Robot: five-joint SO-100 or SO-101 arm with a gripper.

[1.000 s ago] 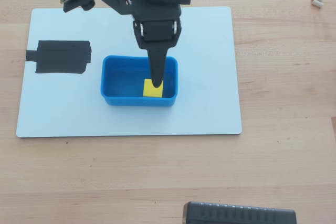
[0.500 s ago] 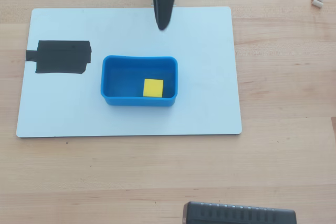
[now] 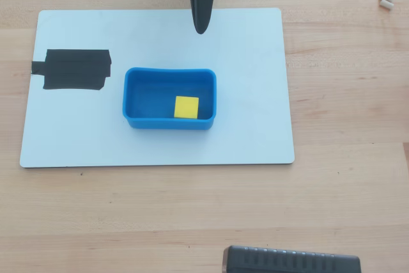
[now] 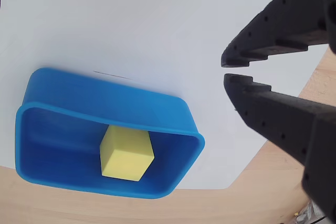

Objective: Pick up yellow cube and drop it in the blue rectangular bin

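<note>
The yellow cube [image 3: 186, 107] lies inside the blue rectangular bin [image 3: 137, 84], right of its middle in the overhead view. The bin stands on a white board [image 3: 255, 94]. In the wrist view the cube [image 4: 126, 153] rests on the floor of the bin [image 4: 184, 121]. My black gripper [image 3: 201, 29] hangs above the board's far edge, apart from the bin. In the wrist view the gripper [image 4: 227, 69] is empty, its fingertips almost touching with only a thin gap.
A black tape patch [image 3: 73, 68] sits on the board's left part. The board lies on a wooden table [image 3: 345, 94]. A dark ribbed object [image 3: 291, 261] is at the near edge. Small white bits [image 3: 386, 1] lie at the far right.
</note>
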